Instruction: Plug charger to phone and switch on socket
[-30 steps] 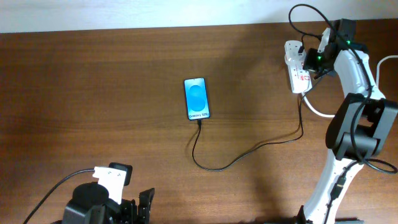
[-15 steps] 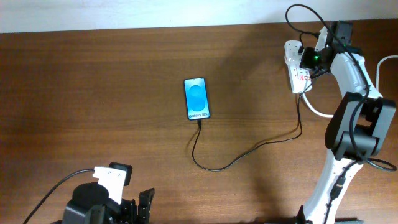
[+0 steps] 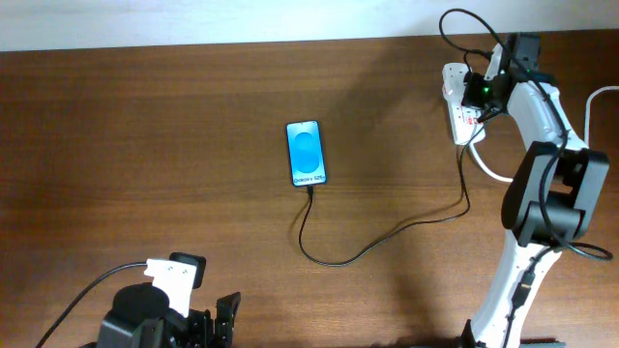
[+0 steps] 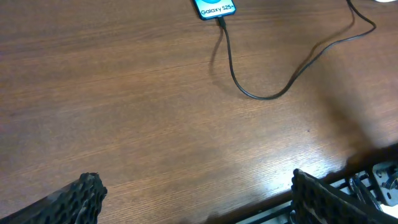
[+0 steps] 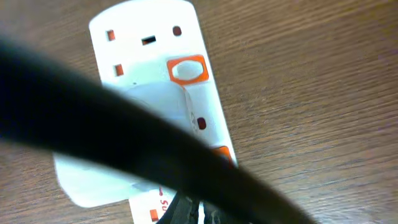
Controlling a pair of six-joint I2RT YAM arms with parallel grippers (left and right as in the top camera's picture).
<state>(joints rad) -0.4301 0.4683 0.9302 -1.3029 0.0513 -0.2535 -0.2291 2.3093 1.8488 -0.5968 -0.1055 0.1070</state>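
The phone [image 3: 307, 153] lies flat at the table's middle with its blue screen up; its lower edge shows in the left wrist view [image 4: 214, 7]. The thin black charger [image 3: 387, 235] has its plug tip at the phone's bottom edge and runs in a curve to the white socket [image 3: 455, 116] at the far right; it also shows in the left wrist view [image 4: 249, 93]. My right gripper [image 3: 481, 92] hangs over the socket [image 5: 140, 59], fingertips [image 5: 196, 213] close together near a red switch [image 5: 186, 68]. The adapter end is hidden. My left gripper [image 4: 199, 199] is open and empty at the front edge.
A thick white cord [image 3: 498, 174] leaves the socket to the right. A blurred black cable [image 5: 124, 137] crosses close to the right wrist lens. The table's front edge [image 4: 348, 168] runs under the left gripper. The left arm [image 3: 155, 314] sits at the front left.
My right gripper has shifted slightly left and toward the far end of the socket. The phone, the charger and the left arm have not moved.
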